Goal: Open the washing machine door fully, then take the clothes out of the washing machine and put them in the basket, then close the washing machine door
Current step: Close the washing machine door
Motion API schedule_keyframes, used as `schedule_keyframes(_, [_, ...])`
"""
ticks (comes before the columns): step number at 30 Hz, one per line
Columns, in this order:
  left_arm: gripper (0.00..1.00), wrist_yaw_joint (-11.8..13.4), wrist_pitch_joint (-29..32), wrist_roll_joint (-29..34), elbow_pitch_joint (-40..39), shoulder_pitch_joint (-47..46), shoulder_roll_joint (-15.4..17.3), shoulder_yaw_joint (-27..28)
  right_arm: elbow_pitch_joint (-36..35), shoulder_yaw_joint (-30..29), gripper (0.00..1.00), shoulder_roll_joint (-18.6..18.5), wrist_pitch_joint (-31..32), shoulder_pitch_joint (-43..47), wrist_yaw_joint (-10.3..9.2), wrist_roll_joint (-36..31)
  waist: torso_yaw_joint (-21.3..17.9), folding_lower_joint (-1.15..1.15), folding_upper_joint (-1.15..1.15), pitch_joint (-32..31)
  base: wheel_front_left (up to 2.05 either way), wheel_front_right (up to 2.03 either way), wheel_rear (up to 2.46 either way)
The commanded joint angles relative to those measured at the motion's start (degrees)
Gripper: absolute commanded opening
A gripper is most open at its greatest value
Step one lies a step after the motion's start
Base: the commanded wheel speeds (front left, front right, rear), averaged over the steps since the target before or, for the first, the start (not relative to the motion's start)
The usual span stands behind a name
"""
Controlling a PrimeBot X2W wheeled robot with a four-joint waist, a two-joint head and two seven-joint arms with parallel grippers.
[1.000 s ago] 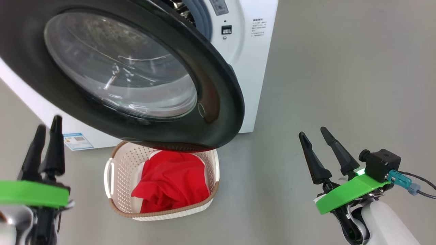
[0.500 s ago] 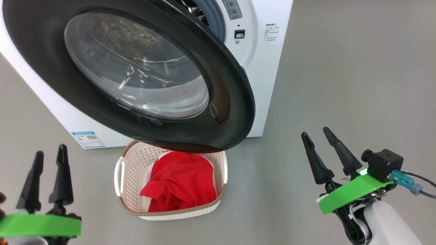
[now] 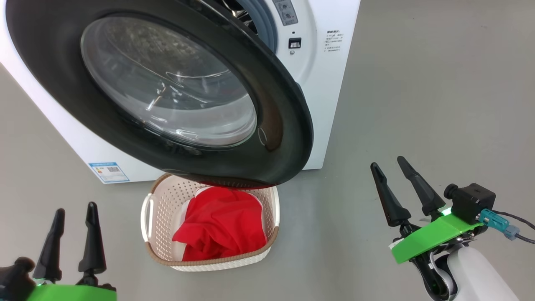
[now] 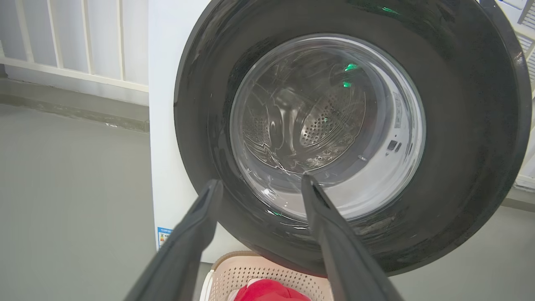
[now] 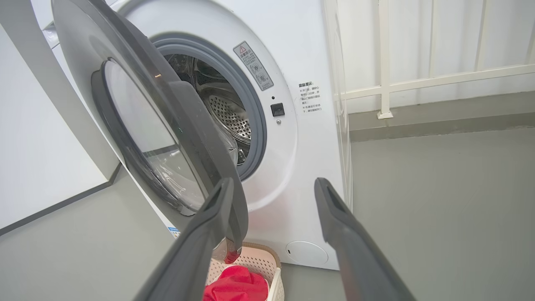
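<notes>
Holds left gripper (image 3: 75,208) at lower left of head view, fingers upright, parted, empty. Holds right gripper (image 3: 387,162) at lower right, fingers parted, empty, tilted leftward, mounted on green wrist bracket (image 3: 430,238) above pale forearm (image 3: 476,271).

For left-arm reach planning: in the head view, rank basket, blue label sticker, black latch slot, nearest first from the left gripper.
1. basket (floor, right) and blue label sticker (low on the machine, ahead): too close to call from the left gripper.
2. black latch slot, high, far right.
</notes>
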Motion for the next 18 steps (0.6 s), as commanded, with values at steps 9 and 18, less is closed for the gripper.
schedule_keyframes(9, [1.0,1.1,-1.1,4.1,-1.1,0.1,0.6,1.9,-0.9,1.6,1.0,-0.6,-0.7,0.0,0.09,0.4,-0.1,0.0,0.0,-0.2,0.0,0.0,0.0])
schedule_keyframes(18, [1.0,0.9,-1.2,5.2,-1.3,0.3,-0.1,2.0,-1.0,2.0,1.0,-0.8,-0.7,0.2,0.09,0.5,-0.2,0.0,0.0,-0.3,0.0,0.0,0.0])
